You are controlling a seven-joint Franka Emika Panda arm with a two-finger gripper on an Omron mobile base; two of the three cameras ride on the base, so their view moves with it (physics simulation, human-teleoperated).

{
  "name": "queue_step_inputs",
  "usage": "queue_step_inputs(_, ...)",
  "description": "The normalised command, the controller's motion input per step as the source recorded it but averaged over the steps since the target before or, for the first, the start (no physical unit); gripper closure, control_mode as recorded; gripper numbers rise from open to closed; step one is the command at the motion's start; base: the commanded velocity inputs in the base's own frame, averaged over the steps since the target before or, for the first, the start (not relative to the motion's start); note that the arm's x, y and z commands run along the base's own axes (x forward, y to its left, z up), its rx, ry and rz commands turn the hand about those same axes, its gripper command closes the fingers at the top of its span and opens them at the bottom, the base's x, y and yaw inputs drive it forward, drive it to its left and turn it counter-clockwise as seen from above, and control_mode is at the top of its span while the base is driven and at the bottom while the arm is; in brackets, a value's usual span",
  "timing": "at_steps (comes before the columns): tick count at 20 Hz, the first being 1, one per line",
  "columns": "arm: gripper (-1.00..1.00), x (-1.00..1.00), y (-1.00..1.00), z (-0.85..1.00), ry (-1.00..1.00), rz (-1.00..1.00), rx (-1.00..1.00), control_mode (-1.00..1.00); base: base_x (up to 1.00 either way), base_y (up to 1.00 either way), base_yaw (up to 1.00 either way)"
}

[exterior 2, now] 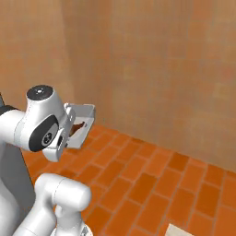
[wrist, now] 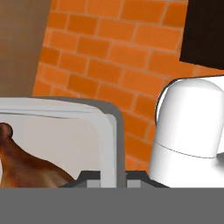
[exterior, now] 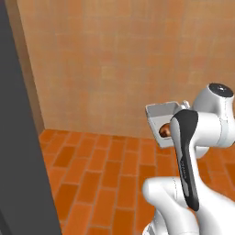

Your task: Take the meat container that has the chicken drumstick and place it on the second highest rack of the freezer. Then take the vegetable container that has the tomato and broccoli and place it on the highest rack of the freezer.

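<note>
The fingers are clamped on the rim of the grey meat container, held in the air above the orange brick floor with the chicken drumstick lying inside it.

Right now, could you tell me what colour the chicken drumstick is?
Glossy orange-brown; the chicken drumstick shows best in the hand view.

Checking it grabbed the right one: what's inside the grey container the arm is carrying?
An orange-brown chicken drumstick lies in the grey container, whose rim the tool pinches. The arm and the picture's edge hide the rest of the inside, so other contents cannot be ruled out.
</note>
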Motion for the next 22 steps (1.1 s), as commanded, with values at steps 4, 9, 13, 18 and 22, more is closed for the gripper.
queue_step_inputs(4, 1.00, 0.00, 0.00, 0.00, 0.00, 0.00, 0.00, 1.00, 0.36, 0.00, 0.64)
queue_step_inputs(9, 1.00, 0.00, 0.00, 0.00, 0.00, 0.00, 0.00, 1.00, 0.08, 0.03, 0.59)
queue_step_inputs(13, 1.00, 0.00, 0.00, 0.00, 0.00, 0.00, 0.00, 1.00, 0.00, 0.00, 0.63)
queue_step_inputs(18, 1.00, 0.00, 0.00, 0.00, 0.00, 0.00, 0.00, 1.00, 0.00, 0.00, 0.64)
queue_step_inputs(22, 1.00, 0.00, 0.00, 0.00, 0.00, 0.00, 0.00, 1.00, 0.01, 0.00, 0.70)
